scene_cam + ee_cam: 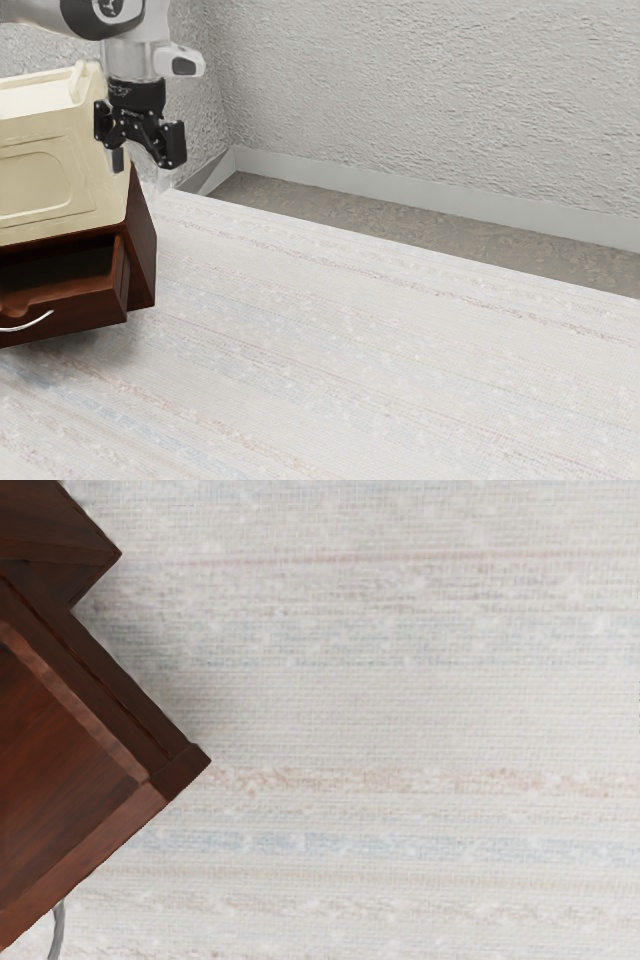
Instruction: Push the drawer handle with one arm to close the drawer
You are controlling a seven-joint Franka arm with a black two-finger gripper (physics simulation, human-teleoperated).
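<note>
Exterior view: the pale surface (400, 380) spreads below the jaws (145, 158), and might give the cabinet (143, 240) too little grip, so a hard push could slide it backward instead of closing anything. The cabinet stands beside and beneath the jaws; coming down from here without first swinging out past the front could knock its side. Lower than the jaws, toward the exterior view's left, the drawer (72, 308) juts out open; pressure on one corner may skew and jam it. The jaws are empty, fingers spread, well apart from the thin curved handle (59, 930) below them, where a fingertip could slip off.
</note>
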